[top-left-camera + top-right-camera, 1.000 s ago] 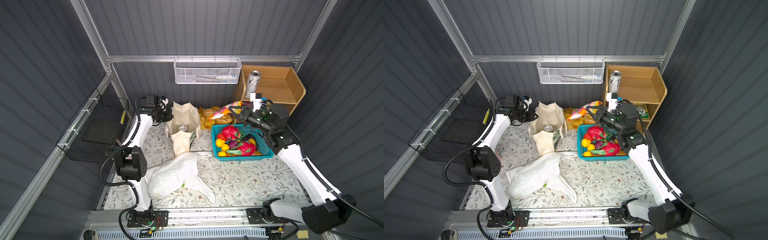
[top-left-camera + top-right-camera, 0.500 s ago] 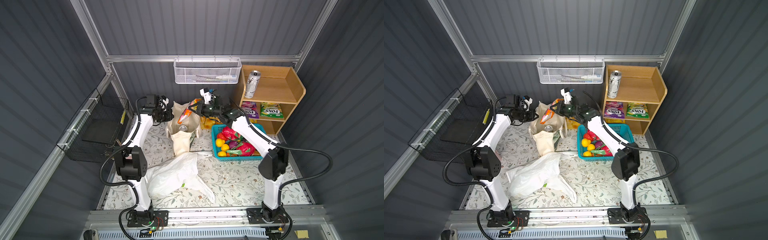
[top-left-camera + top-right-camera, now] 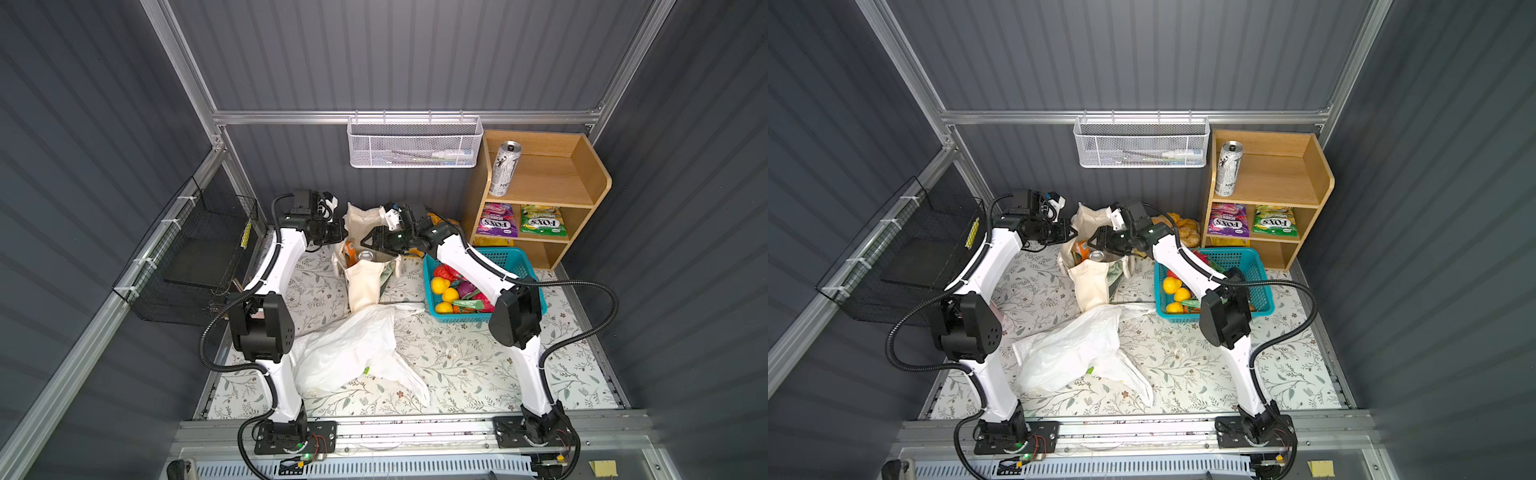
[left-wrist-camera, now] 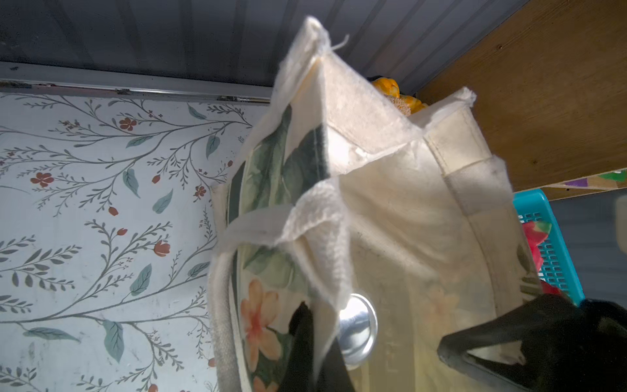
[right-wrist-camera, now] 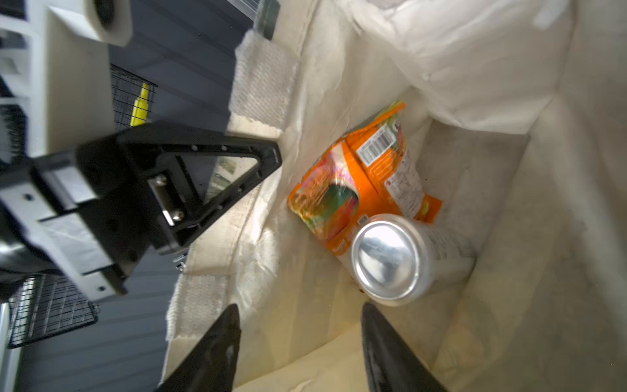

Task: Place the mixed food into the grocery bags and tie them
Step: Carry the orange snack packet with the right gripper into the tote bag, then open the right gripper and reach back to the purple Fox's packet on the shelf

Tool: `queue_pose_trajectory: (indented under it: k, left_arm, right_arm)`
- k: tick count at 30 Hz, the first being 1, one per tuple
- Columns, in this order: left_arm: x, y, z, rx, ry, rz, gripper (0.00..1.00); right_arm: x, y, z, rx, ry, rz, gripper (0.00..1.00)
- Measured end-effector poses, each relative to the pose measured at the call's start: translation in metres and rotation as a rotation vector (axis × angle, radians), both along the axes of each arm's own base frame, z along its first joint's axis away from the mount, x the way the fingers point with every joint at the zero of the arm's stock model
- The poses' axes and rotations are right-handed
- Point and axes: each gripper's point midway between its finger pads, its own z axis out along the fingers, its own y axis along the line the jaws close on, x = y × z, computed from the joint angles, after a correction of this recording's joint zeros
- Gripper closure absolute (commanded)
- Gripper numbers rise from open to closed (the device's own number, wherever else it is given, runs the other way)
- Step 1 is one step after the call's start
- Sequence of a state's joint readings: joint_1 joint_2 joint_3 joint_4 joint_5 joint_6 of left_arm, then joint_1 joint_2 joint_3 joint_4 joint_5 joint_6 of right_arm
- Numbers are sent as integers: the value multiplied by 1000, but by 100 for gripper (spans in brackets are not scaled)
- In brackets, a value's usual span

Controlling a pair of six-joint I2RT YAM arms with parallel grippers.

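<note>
The cream canvas tote [image 3: 363, 282] [image 3: 1092, 286] stands upright at the back, mouth open. My left gripper [image 3: 338, 235] [image 4: 315, 339] is shut on the tote's rim beside a strap. Above the mouth, my right gripper [image 3: 372, 243] [image 5: 298, 309] is open and holds nothing. Inside the tote lie an orange packet [image 5: 366, 169] [image 3: 350, 251] and a silver can [image 5: 390, 258] [image 4: 356, 325]. The white plastic bag [image 3: 353, 349] [image 3: 1071, 353] lies crumpled in front of the tote. A second can [image 3: 504, 168] and a purple FOX'S pouch [image 3: 496, 220] sit in the wooden shelf.
A blue basket [image 3: 511, 257] of toy fruit stands right of the tote, under my right arm. A green FOX'S pouch [image 3: 542, 220] sits beside the purple one. A yellow bread packet [image 3: 1183, 230] lies right of the tote. A black wire basket [image 3: 199, 257] hangs at left.
My right arm swung from the shelf side over to the tote carrying the orange packet. Its jaws have opened and the packet now lies inside. The left gripper has kept its hold.
</note>
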State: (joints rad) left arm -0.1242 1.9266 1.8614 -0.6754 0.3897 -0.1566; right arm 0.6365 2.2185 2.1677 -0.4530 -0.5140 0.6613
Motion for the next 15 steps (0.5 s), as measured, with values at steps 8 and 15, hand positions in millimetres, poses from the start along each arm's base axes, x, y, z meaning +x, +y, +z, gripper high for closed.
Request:
queue_pose_trajectory:
  k: [8,15]
  left_arm:
    - [0,0,0,5,-3,-4,100]
    - [0,1,0,7,-3,-2,100]
  right_arm:
    - [-35,-58,106,93,-136,-12,36]
    - [-49,-249,129,161,-211,-398,34]
